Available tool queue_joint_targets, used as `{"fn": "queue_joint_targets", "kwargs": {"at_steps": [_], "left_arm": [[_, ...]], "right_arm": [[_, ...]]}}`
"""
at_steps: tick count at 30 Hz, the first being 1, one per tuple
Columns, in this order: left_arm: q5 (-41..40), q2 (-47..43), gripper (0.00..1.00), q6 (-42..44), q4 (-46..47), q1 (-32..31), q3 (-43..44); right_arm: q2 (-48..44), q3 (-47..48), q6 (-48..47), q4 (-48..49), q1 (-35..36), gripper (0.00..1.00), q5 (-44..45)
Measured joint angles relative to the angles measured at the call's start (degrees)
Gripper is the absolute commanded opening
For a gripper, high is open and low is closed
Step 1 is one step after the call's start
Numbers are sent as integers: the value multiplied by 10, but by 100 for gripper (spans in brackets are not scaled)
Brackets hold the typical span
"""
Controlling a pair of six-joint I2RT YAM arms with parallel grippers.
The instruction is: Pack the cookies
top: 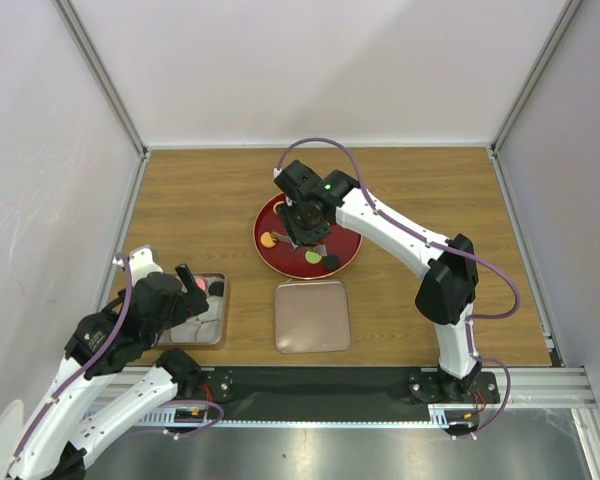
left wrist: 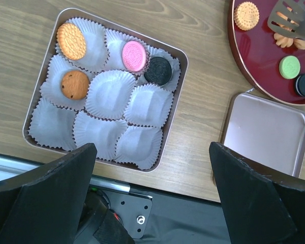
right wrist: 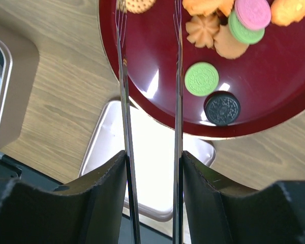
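Several cookies lie on the red plate (top: 263,222): a green one (right wrist: 202,79), a black one (right wrist: 222,108), a pink one (right wrist: 252,12) and orange ones (right wrist: 203,29). My right gripper (right wrist: 153,168) is shut on metal tongs (right wrist: 124,101). It holds them over the plate (right wrist: 152,56), and their tips are open and empty. My left gripper (left wrist: 152,168) is open and empty above the near edge of the metal box (left wrist: 181,86). The box's paper cups hold an orange cookie (left wrist: 71,40), a pink one (left wrist: 134,55), a black one (left wrist: 158,70) and a brown one (left wrist: 74,84).
The pinkish-brown lid (top: 313,315) lies flat to the right of the box (top: 218,330), in front of the plate's near rim. It also shows in the left wrist view (left wrist: 267,133). Several paper cups (left wrist: 110,94) in the box hold nothing. White walls enclose the wooden table.
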Motion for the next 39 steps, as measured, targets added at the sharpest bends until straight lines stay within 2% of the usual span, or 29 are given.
{"fn": "queue_joint_targets", "kwargs": {"at_steps": [7,22,39], "left_arm": [[12,-5,100,8,11,0,-3],[15,-22,100,16,18,0,-5],[25,-22,100,21,23,3,-8]], "right_arm": [[8,1,2,-8,0,52,0],[92,68,-4,-17,4,55,10],[135,114,-14,-21,14,55,16]]}}
